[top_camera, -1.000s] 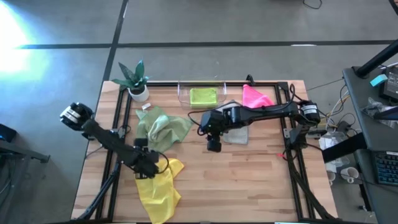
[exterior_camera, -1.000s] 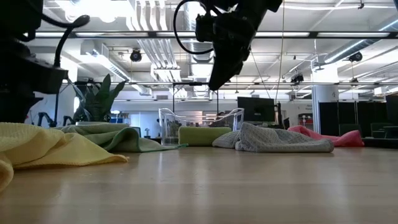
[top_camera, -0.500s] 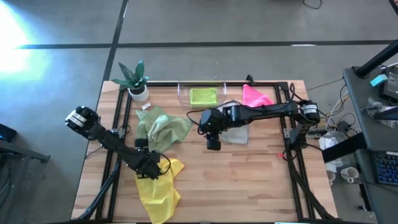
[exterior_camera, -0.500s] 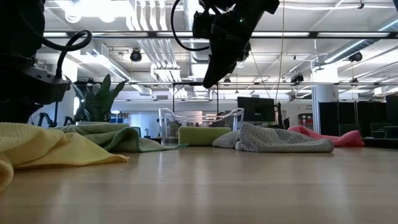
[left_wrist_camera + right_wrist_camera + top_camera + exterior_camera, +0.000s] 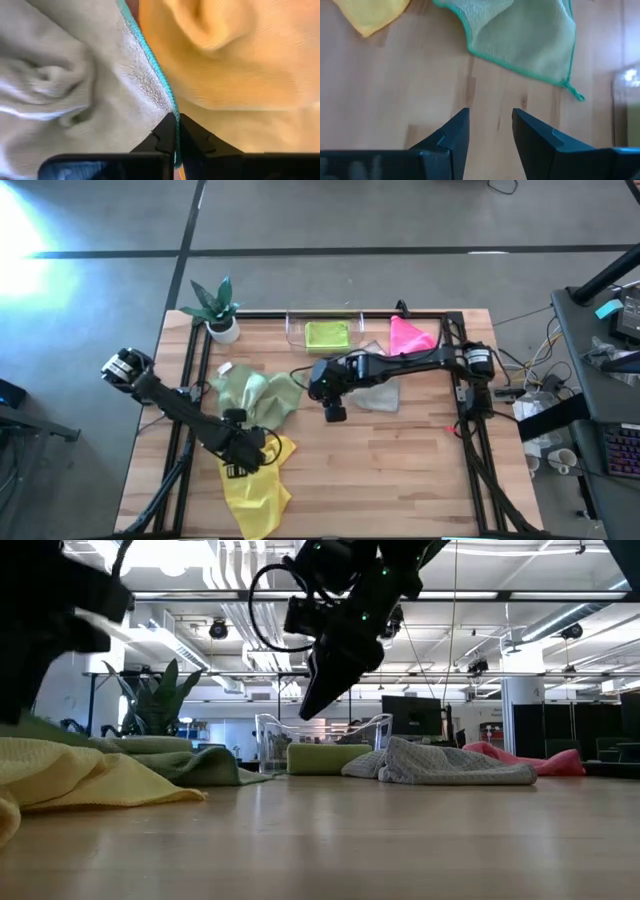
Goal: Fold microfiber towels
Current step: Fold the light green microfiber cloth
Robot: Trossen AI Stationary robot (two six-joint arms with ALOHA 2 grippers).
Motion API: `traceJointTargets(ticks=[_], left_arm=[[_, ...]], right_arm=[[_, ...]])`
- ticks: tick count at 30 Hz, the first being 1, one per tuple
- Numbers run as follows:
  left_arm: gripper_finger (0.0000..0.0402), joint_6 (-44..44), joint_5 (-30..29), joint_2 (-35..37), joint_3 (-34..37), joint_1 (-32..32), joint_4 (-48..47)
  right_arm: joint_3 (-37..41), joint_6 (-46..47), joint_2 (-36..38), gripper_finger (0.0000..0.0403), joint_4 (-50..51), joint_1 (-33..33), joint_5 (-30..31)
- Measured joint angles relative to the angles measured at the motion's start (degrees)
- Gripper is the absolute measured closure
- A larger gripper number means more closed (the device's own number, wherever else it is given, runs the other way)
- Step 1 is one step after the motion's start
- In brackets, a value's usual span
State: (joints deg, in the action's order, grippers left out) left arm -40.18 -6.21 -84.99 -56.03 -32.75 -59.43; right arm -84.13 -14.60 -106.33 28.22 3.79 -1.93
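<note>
Left gripper (image 5: 175,131) had its fingers pressed together, pinching the teal-stitched edge of the sage towel (image 5: 258,393), right where that edge met the yellow towel (image 5: 255,485). In the high view the left gripper (image 5: 243,450) sat at the seam between those two cloths. Cannot tell if any yellow cloth was caught in the pinch as well.

Right gripper (image 5: 490,132) had its fingers spread with nothing between them, bare table (image 5: 395,95) below. It hung above the table, touching nothing, just beside the sage towel and between it and the grey towel (image 5: 380,395).

Sage towel: crumpled, partly doubled over, one corner lying flat toward the right gripper (image 5: 335,414). Yellow towel: rumpled, lying on the far side of the left gripper from the sage towel, reaching the table edge. Grey towel: bunched in a low heap, partly under the right arm. Pink towel (image 5: 410,336): peaked heap just beyond the grey towel. Lime towel (image 5: 326,334): folded flat inside the tray (image 5: 295,330), beside the pink towel. Plant (image 5: 216,308) stood at the table corner, beyond the sage towel.
</note>
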Motion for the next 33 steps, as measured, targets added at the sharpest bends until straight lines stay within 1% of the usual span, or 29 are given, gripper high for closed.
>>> traceJointTargets(ticks=[2, 7, 10, 13, 15, 17, 19, 22, 28, 30, 33], left_arm=[[0.0401, 0.01, 0.13, 0.79, -2.06, 0.00, -2.95], [0.0401, 0.02, 0.05, 1.18, -5.18, -0.02, -15.02], [0.0401, 0.02, 0.06, 1.68, -5.88, -0.04, -20.81], [0.0401, 0.03, 0.20, 2.97, -6.94, -0.02, -24.62], [0.0401, 0.01, 0.21, 4.02, -7.63, -0.02, -25.72], [0.0401, -0.36, 0.13, 4.98, -8.44, 0.03, -26.55], [0.0401, -1.90, -0.32, 6.18, -8.96, 0.04, -27.47], [0.0401, -5.04, -0.90, 8.02, -9.77, 0.15, -27.55], [0.0402, -10.47, -1.34, 11.22, -11.24, 0.15, -27.71], [0.0402, -10.55, -1.34, 12.10, -11.34, 0.15, -27.66], [0.0402, -10.58, -1.43, 12.73, -11.50, 0.15, -28.12]], right_arm=[[-0.03, -2.22, -0.94, 0.0264, -1.21, 0.00, 0.00], [-0.03, -8.61, -2.47, 0.0263, -5.09, -0.15, 0.00], [-0.05, -10.86, -2.57, 0.0254, -7.53, -0.13, 0.00], [-0.06, -13.75, -2.57, 0.0240, -10.56, 0.14, 0.00], [-0.09, -15.03, -2.57, 0.0231, -11.96, 0.42, -0.69], [-0.09, -15.95, -2.81, 0.0224, -13.06, 0.88, -2.75], [-0.36, -16.12, -4.01, 0.0221, -14.83, 1.19, -3.23], [-1.45, -16.14, -7.19, 0.0221, -15.16, 1.71, -3.28], [-6.61, -15.88, -13.34, 0.0220, -14.70, 2.25, -2.81], [-8.75, -16.77, -14.93, 0.0220, -12.47, 2.40, -2.69], [-12.52, -17.60, -17.20, 0.0220, -5.73, 2.69, -2.58]])
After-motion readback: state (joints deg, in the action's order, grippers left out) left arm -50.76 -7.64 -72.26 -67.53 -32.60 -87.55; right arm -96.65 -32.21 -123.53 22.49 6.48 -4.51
